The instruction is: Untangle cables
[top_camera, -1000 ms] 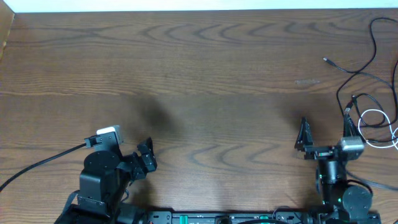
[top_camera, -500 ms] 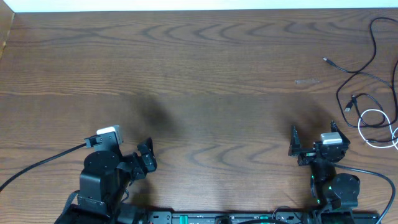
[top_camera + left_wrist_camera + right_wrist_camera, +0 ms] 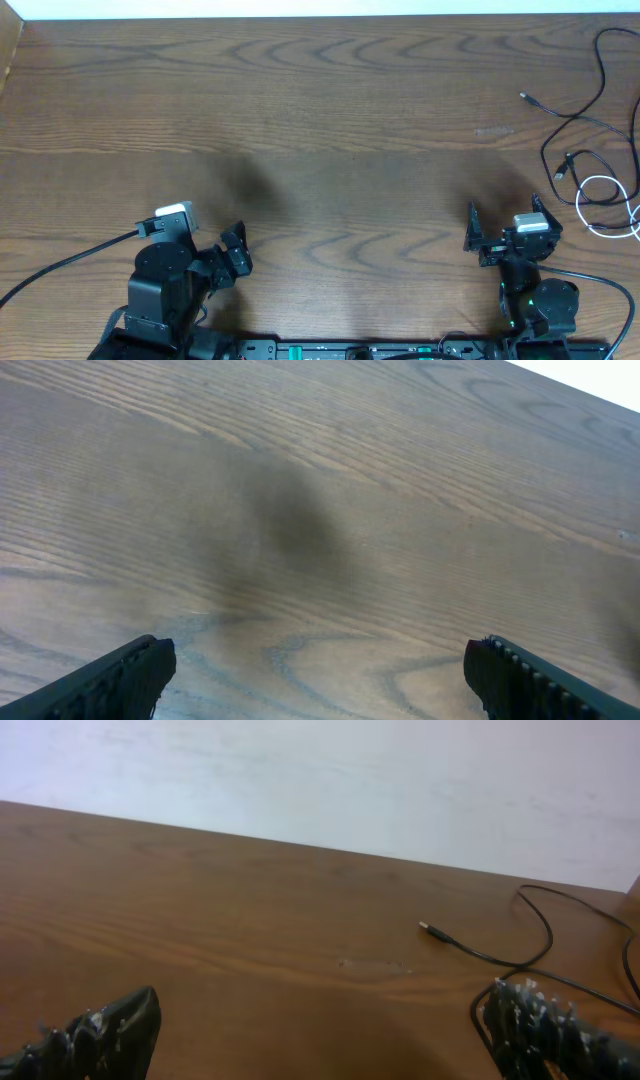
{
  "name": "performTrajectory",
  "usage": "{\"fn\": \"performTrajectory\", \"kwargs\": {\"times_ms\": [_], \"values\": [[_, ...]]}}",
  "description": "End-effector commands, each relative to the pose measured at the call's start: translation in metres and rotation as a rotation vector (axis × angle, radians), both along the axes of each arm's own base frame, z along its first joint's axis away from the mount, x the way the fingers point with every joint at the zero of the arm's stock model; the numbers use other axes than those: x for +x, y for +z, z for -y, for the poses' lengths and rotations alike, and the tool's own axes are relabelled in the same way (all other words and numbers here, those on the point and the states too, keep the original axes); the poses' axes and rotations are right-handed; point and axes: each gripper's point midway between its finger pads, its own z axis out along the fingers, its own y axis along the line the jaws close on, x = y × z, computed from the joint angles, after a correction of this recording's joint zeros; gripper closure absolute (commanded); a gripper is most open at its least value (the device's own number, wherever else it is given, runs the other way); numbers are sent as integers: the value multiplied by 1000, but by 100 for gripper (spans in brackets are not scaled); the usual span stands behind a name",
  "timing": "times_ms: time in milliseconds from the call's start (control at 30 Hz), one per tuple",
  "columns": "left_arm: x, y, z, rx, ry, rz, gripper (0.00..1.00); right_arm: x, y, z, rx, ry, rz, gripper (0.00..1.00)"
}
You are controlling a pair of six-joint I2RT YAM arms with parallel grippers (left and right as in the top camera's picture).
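Note:
The cables lie at the table's far right. A black cable (image 3: 585,112) runs from a small plug (image 3: 524,97); the plug also shows in the right wrist view (image 3: 430,930). A second black cable (image 3: 549,152) ends in a plug near a white cable (image 3: 603,181) coiled in a loop. My right gripper (image 3: 504,218) (image 3: 320,1040) is open and empty, left of the cables and apart from them. My left gripper (image 3: 238,250) (image 3: 320,680) is open and empty over bare wood at the front left.
The wooden table (image 3: 320,110) has a pale scuff mark (image 3: 494,130) left of the cables. A thick black arm cable (image 3: 60,265) trails off the front left. A white wall (image 3: 320,780) lies past the table's far edge.
My right gripper has drawn back from the cables toward the front edge and a little to the left, still open and empty. The left arm and the cables have not moved.

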Motion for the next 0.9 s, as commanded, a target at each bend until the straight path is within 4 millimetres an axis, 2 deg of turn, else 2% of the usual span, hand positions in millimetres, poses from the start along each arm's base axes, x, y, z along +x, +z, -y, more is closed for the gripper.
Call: {"fn": "performTrajectory", "kwargs": {"times_ms": [0,700,867], "values": [[0,-1,-3,10,12,-1,2,0,0,-1,-14,8,3,1],[0,-2,-3,13,14,-4,2,0,0,-1,-14,8,3,1],[-5,-15,-24,37,113,-17,2,0,0,-1,-14,8,3,1]]}}
